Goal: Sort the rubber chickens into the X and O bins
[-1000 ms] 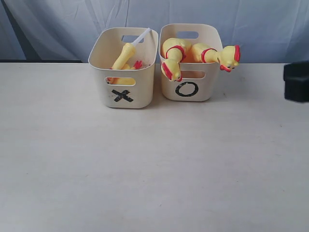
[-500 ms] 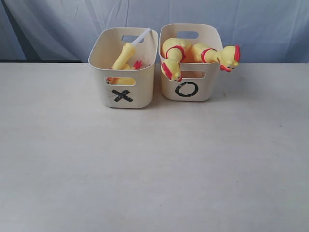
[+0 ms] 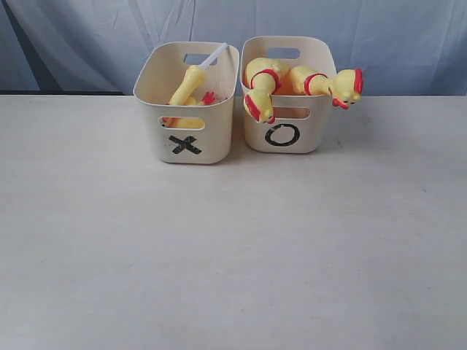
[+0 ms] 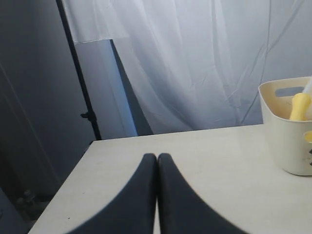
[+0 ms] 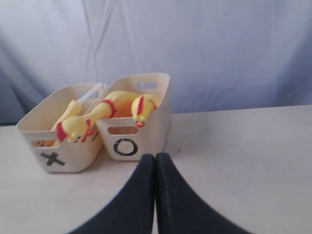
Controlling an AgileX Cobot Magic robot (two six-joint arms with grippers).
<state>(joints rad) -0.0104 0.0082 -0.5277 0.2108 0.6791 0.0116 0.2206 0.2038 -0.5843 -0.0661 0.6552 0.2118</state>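
Note:
Two cream tubs stand side by side at the back of the table. The X bin (image 3: 187,102) holds a small yellow chicken (image 3: 188,89) with red feet. Two long red-banded chickens lie in the O bin (image 3: 286,95): one (image 3: 260,89) droops its head over the front wall, the other (image 3: 330,82) hangs its head past the right rim. Neither gripper shows in the exterior view. My left gripper (image 4: 157,157) is shut and empty above the table, left of the X bin (image 4: 287,131). Shut and empty too, my right gripper (image 5: 155,156) faces the O bin (image 5: 139,126) from a short way off.
A pale table (image 3: 233,248) stretches in front of the bins. A blue-white curtain (image 3: 365,36) hangs behind. A dark pole (image 4: 80,73) stands beyond the table's left edge in the left wrist view. A white stick (image 3: 214,55) leans in the X bin.
A dark part of the right arm at the right edge of the exterior view a second ago has left that view. Bins and chickens have not moved.

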